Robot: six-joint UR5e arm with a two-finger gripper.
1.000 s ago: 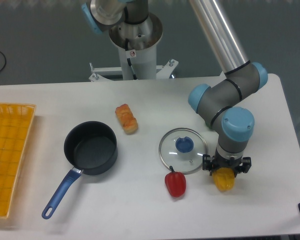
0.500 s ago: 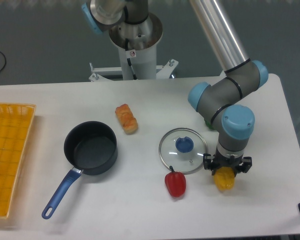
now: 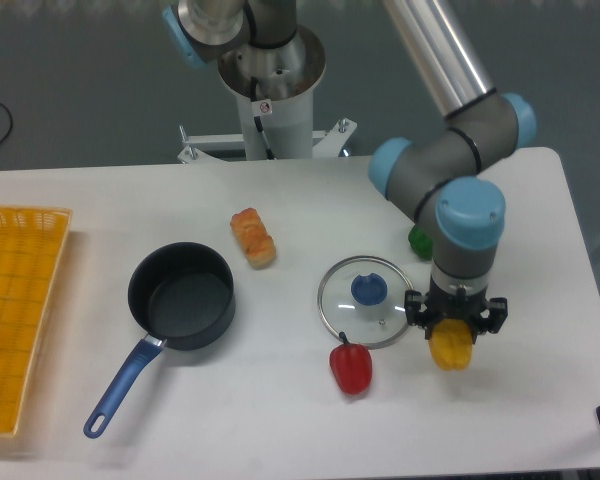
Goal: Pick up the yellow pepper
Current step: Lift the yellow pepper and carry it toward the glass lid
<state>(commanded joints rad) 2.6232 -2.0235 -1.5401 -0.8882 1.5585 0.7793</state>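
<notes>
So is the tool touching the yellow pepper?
Touching. The camera shows the tool closed around the top of the yellow pepper, its black fingers pressed against both sides with no gap.

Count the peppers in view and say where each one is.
3. The yellow pepper sits in the gripper, the red pepper lies below the lid, and the green pepper is mostly hidden behind the arm.

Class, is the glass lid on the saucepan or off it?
Off. The glass lid lies flat on the table, apart from the open, empty saucepan.
</notes>
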